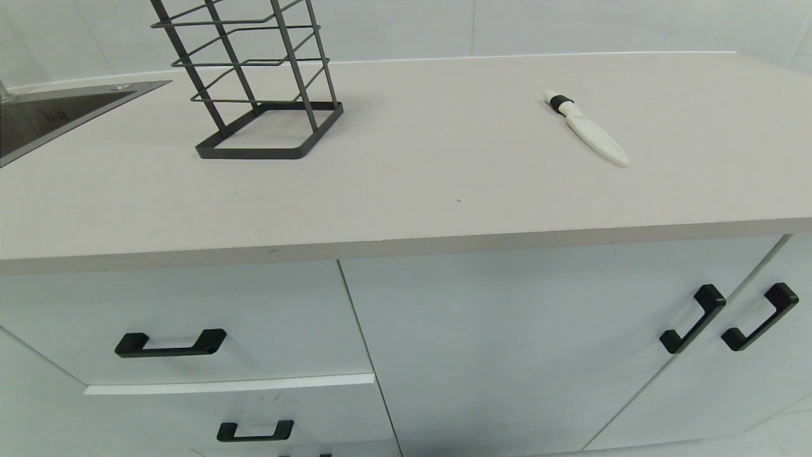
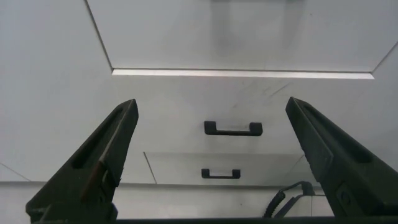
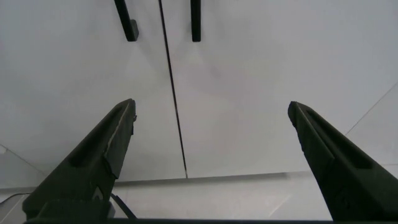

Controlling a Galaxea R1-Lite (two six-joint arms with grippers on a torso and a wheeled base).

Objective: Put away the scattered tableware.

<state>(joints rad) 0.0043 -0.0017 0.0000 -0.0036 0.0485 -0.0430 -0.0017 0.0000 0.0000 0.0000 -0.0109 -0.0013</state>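
Standing toward the left of the pale countertop (image 1: 412, 178), a dark wire rack (image 1: 250, 153) rises from a rectangular base, and bare counter surface shows through that base and between its bars. Farther left, the corner of a steel sink (image 1: 76, 95) is set into the counter, with its dark basin wall visible. A white knife (image 1: 587, 129) with a black band lies flat on the right part of the counter, well apart from the rack, its banded end toward the back wall and its tip toward the front edge. The left gripper (image 2: 211, 102) has its fingers spread wide with nothing between them, and it faces stacked drawer fronts with black handles (image 2: 233, 129) below the counter. The right gripper (image 3: 211, 104) is equally wide and holds nothing, facing a pair of white cabinet doors (image 3: 249, 93) that meet at a thin seam. Both grippers are aimed toward the cabinet fronts, higher than the knife on the counter.
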